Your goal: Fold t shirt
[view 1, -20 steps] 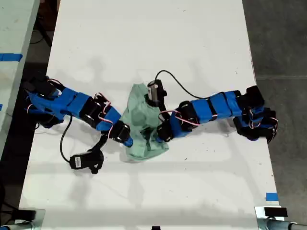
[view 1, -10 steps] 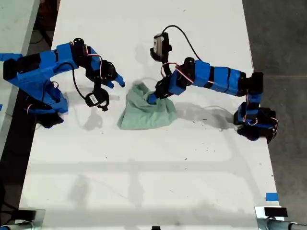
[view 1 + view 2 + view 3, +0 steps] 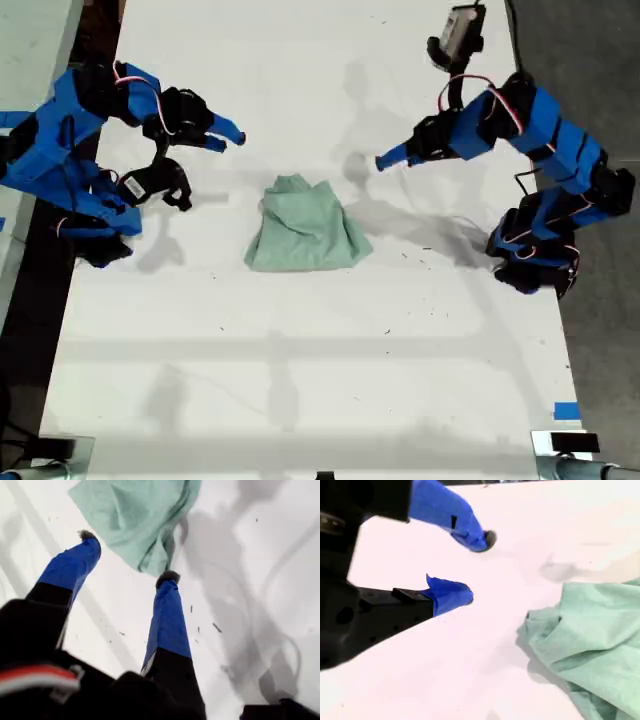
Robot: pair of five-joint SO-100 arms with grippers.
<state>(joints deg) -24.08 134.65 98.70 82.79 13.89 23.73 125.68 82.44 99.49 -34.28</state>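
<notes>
Well apart — t shirt (image 3: pixel 305 225), both pairs of fingers (image 3: pixel 167 580).

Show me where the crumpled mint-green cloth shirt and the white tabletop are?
crumpled mint-green cloth shirt (image 3: pixel 305 228): exterior view, middle of the bundled fabric.
white tabletop (image 3: pixel 300 380): exterior view, bare surface below the shirt in the picture.

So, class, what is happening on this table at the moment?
Two blue robot arms are working on folding a t shirt, which lies bundled in the middle of the white table. Right now neither holds it. My first pincer and my second pincer are both open, lifted clear of the cloth.
</notes>
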